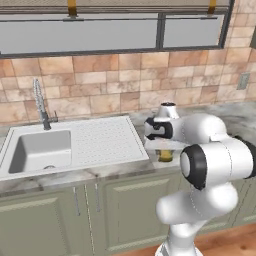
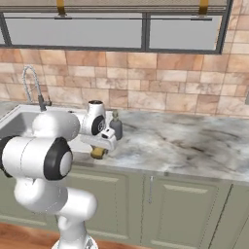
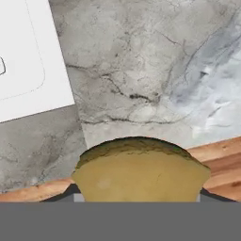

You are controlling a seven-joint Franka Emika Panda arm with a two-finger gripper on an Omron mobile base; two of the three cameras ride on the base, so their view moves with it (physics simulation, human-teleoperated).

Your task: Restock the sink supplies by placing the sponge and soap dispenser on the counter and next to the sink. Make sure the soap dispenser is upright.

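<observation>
Directly below my gripper (image 3: 139,200) lies the counter (image 3: 141,70), with the sponge (image 3: 140,172) clamped between the jaws and held above the marble near its front edge. The sink (image 1: 75,145) and its drainboard lie just to my left. The soap dispenser (image 2: 116,127) stands upright on the counter just behind my hand, beside the drainboard. My forearm reaches forward over the counter edge, hand pointing down; the release calls for a short descent.
</observation>
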